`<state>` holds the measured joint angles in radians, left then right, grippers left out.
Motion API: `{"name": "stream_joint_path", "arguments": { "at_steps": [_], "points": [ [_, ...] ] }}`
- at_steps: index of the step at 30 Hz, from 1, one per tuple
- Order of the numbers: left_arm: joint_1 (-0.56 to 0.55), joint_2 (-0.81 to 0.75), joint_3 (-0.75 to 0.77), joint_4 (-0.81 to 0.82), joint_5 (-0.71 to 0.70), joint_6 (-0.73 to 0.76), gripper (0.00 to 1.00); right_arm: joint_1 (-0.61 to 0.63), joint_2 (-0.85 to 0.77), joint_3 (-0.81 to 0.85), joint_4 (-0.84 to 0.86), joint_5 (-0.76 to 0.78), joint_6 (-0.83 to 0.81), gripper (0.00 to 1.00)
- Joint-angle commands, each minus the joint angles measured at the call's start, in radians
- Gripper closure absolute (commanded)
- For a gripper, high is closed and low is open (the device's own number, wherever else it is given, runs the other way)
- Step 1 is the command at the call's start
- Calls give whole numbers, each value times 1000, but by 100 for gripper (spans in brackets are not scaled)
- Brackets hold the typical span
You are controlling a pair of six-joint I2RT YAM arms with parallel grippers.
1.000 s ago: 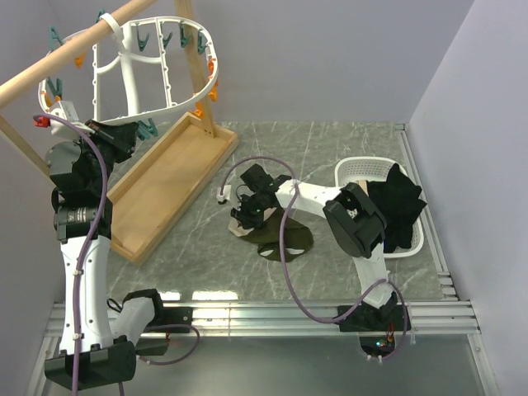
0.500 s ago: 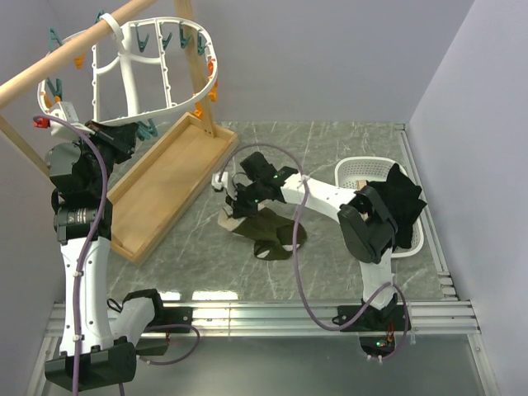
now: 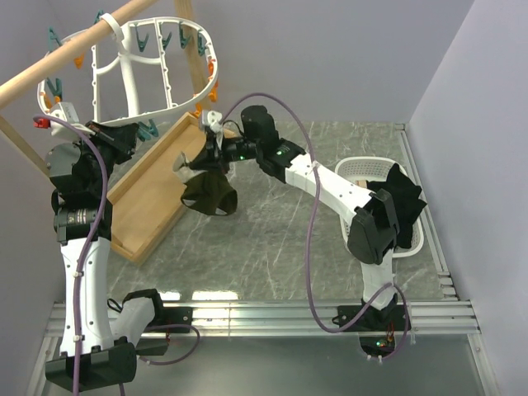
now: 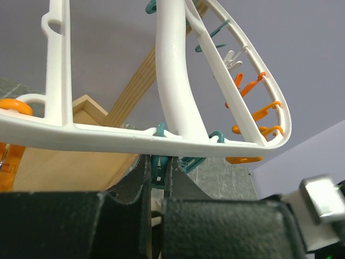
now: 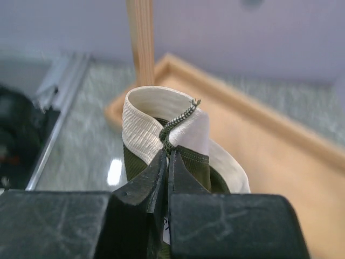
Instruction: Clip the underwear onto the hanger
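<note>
The white oval hanger with teal and orange clothespins hangs from the wooden pole at the upper left; it also shows in the left wrist view. My left gripper is shut on a teal clothespin at the hanger's lower rim. My right gripper is shut on the dark olive underwear and holds it in the air over the wooden tray, right of the left gripper. In the right wrist view the jaws pinch the hem, with the pale lining folded above.
A wooden stand with a slanted pole and a tray base fills the left. A white basket with a black garment sits at the right. Marble tabletop lies below.
My right gripper has lifted the underwear off the table and carried it up and left to just right of the left gripper. The left arm has not moved.
</note>
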<state>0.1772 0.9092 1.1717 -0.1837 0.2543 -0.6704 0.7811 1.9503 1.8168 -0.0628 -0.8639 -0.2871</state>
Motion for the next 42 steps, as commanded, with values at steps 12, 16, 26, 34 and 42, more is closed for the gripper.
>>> {"name": "stream_joint_path", "arguments": {
  "at_steps": [12, 16, 26, 34, 42],
  "points": [
    [2, -16, 3, 16, 54, -17, 100, 6, 188, 254, 325, -109, 385, 100],
    [4, -15, 0, 12, 62, -17, 100, 14, 205, 276, 353, -107, 410, 100],
    [4, -15, -7, 9, 71, -12, 100, 33, 239, 305, 406, -110, 462, 100],
    [4, -15, -10, 4, 77, -8, 100, 49, 234, 320, 397, -28, 447, 100],
    [4, -15, -21, 9, 92, -11, 100, 50, 234, 331, 397, 14, 440, 100]
  ]
}}
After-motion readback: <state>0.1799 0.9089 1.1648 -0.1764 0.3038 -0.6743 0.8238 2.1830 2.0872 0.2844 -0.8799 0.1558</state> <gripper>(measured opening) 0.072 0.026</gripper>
